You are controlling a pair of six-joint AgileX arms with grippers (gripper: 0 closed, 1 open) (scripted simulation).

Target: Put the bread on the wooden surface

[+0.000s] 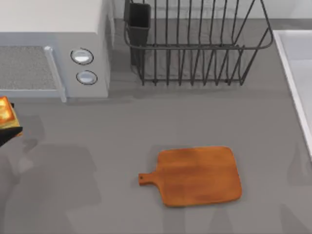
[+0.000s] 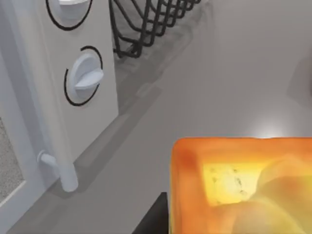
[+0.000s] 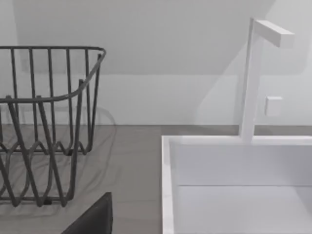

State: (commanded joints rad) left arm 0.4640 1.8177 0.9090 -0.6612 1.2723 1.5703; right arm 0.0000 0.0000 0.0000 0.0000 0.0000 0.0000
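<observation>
1. Top view: grey counter (image 1: 122, 136) seen from above. The bread (image 1: 5, 112) is at the far left edge, in front of the microwave (image 1: 53, 48), toasted orange-yellow top up.
2. Left hand (image 1: 9, 130): a dark part of it shows just under the bread at the left edge. Bread seems carried by it, but can't tell how far the fingers are apart.
3. Left wrist view: bread (image 2: 243, 190) very close to the camera, glowing orange w/ a yellow centre, a dark bit of the hand (image 2: 153, 217) beside it. Counter lies beneath.
4. Same view: microwave front w/ a round dial (image 2: 84, 78) and door handle (image 2: 61, 168) nearby.
5. Wooden surface (image 1: 200, 175): orange-brown cutting board lying flat on the counter, centre-right, short handle w/ small hole pointing left. Nothing on it. Well apart from the bread.
6. Dark wire dish rack (image 1: 195, 44) stands at the back, beside the microwave.
7. White sink (image 1: 297, 78) at the right edge.
8. Right wrist view: rack, sink basin (image 3: 234, 185), white tap (image 3: 253, 78); a dark part of the right hand (image 3: 95, 219) in the corner, fingers' state can't be told.
</observation>
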